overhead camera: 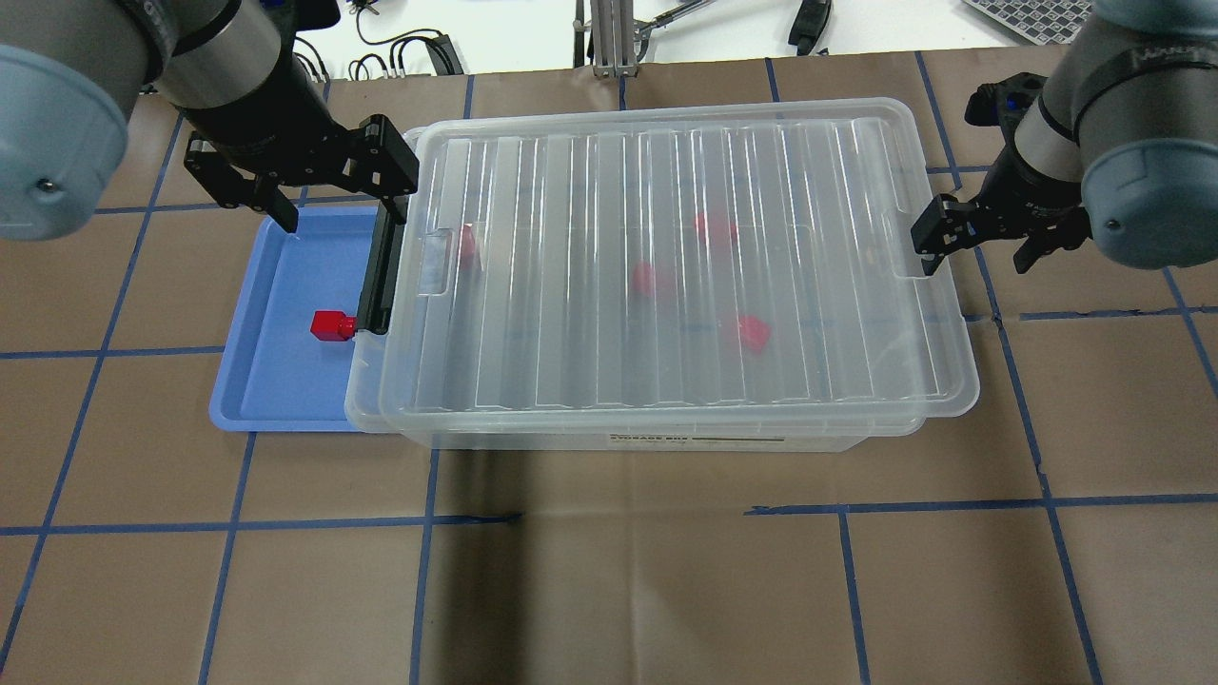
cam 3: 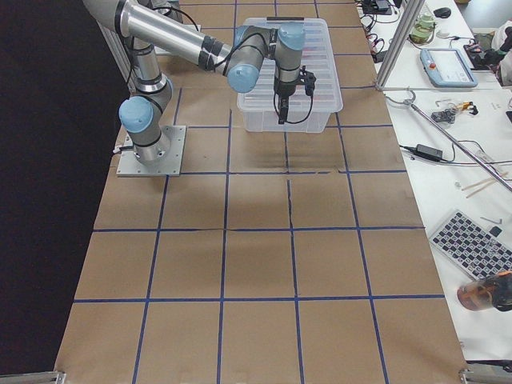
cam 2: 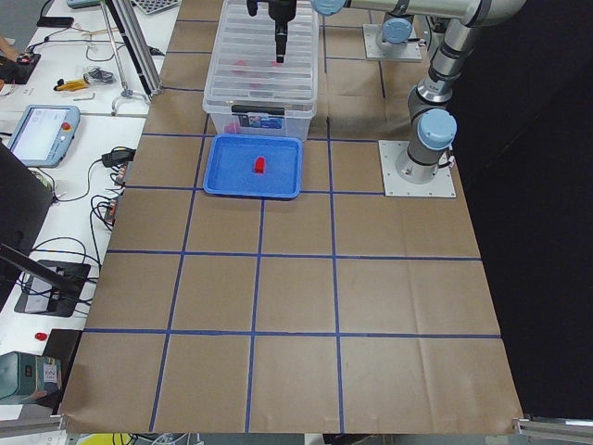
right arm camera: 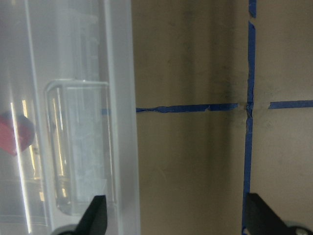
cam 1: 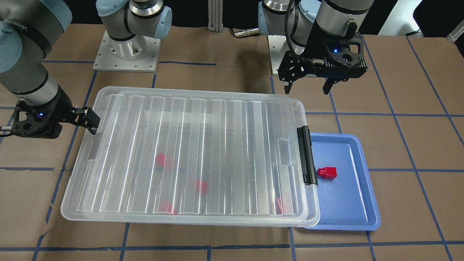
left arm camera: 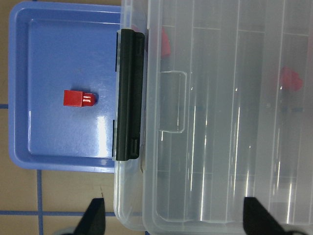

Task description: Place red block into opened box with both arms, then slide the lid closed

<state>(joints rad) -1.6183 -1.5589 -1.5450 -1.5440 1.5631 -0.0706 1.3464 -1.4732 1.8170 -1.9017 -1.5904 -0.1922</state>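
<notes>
Although one red block (overhead camera: pixel 328 325) lies loose in the blue tray (overhead camera: pixel 276 400) at the far left of the overhead view, the task looks close to finished. The left gripper (overhead camera: pixel 343 200) hangs above the tray's far edge, its jaws spread and empty. It is well apart from that block and just beside the black latch (overhead camera: pixel 383 266) on the box (overhead camera: pixel 666 440). Beyond the latch a narrow strip of the box's rim shows uncovered, so the lid (overhead camera: pixel 571 362) sits slightly toward the right and, I judge, needs one last short slide leftward. Under it four more red blocks (overhead camera: pixel 752 333) show blurred inside the box. At the far right the right gripper (overhead camera: pixel 972 249) is spread too and holds nothing, with one jaw at the lid's short edge near its tab (overhead camera: pixel 904 243) and the other out over the table (overhead camera: pixel 666 571).
</notes>
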